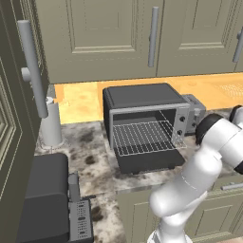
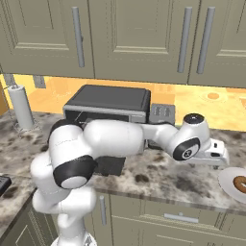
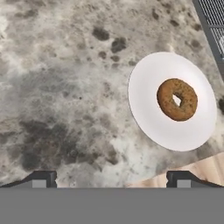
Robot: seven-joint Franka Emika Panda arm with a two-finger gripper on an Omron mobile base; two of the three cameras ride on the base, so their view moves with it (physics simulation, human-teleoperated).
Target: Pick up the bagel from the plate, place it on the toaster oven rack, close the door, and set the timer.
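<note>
The bagel [image 3: 177,99], a golden-brown ring, lies flat on the white plate [image 3: 146,109] on the speckled counter; both also sit at the right edge of the right base view, bagel [image 2: 240,184] on plate [image 2: 228,180]. My gripper [image 3: 111,180] hovers open and empty above the counter, with the plate ahead and to the right of its fingertips [image 3: 42,179]. The toaster oven [image 1: 142,97] stands at the back of the counter. Its door [image 1: 149,162] is folded down open and the silver rack [image 1: 144,135] shows inside, empty.
A silver toaster [image 1: 194,113] stands just right of the oven. A paper towel roll [image 1: 51,124] is at the left, and a dark rounded appliance [image 1: 47,199] at the near left. The counter edge [image 3: 201,170] runs close to the plate. A dark grid [image 3: 214,17] lies beyond it.
</note>
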